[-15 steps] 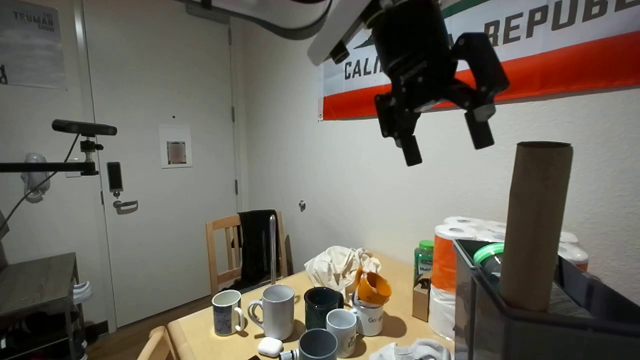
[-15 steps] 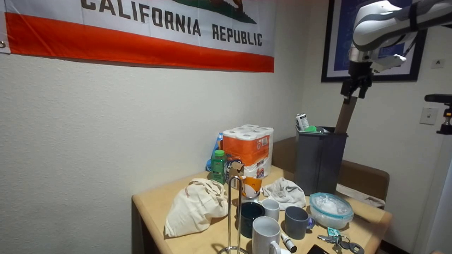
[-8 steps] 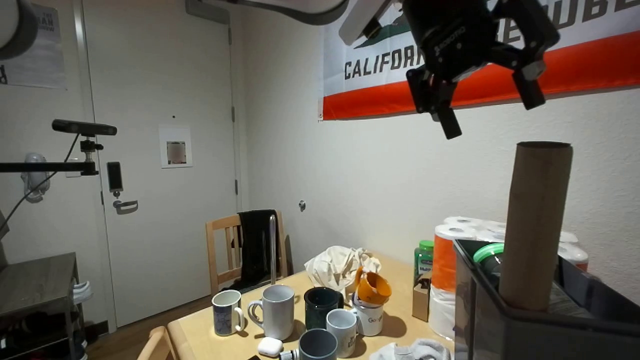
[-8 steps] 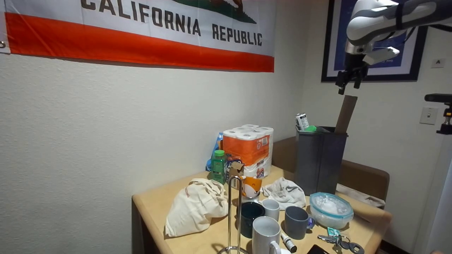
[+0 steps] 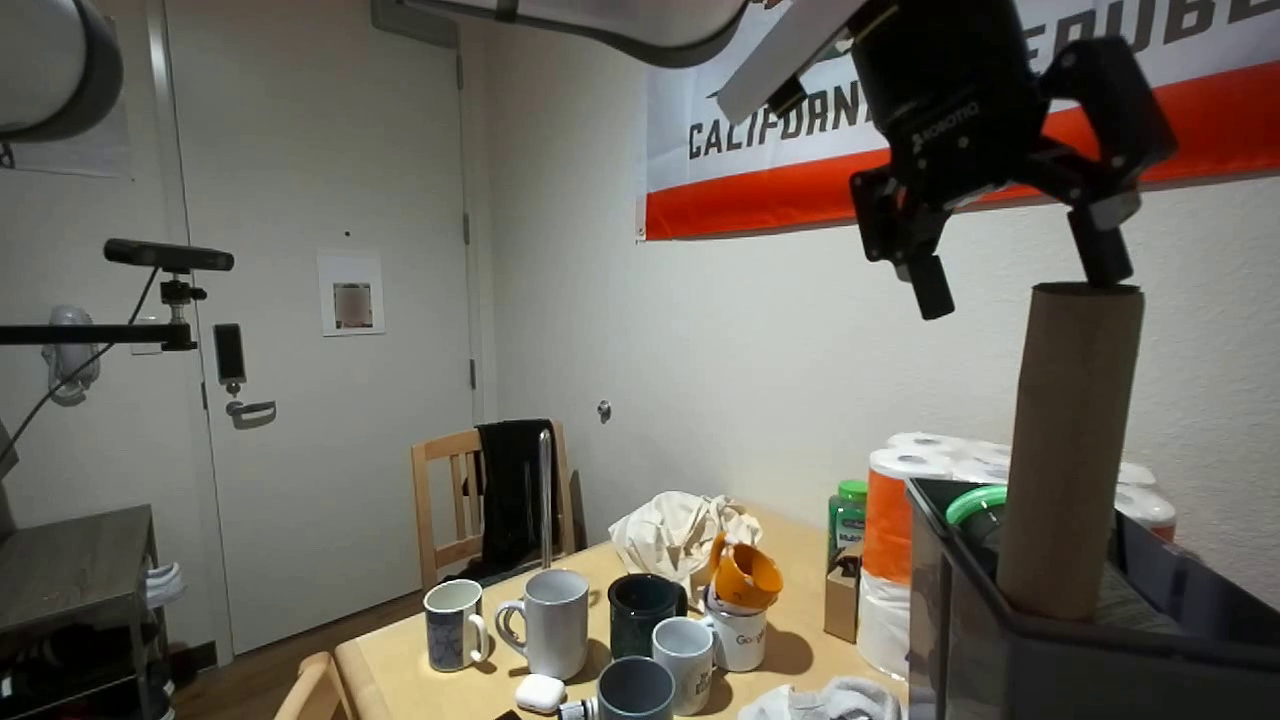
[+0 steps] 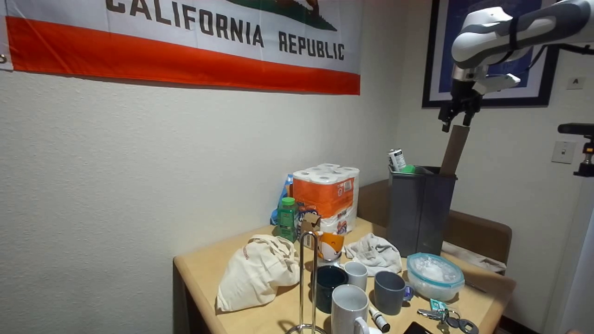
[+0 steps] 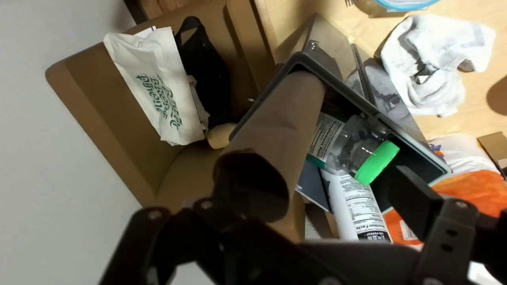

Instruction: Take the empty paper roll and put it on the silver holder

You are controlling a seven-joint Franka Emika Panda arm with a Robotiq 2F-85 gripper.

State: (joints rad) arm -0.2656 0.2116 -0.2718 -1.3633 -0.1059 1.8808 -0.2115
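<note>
In an exterior view, one patterned mug (image 5: pixel 453 625), one holder (image 5: pixel 546 500) and six more mugs (image 5: pixel 645 620) are where they were half a second ago. Right of them, the gripper (image 5: pixel 1020 290) is lower and further right than it was, its jaws wide apart, one of them at the mouth of the single tube (image 5: pixel 1072 450); whether it touches, I cannot tell. The tube, plain brown, hollow and faintly creased, leans in the bin (image 5: pixel 1100 675).

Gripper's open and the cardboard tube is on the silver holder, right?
No: in both exterior views the cardboard tube sticks up out of the dark gray bin, not on the silver holder. The gripper is open, as you say.
</note>
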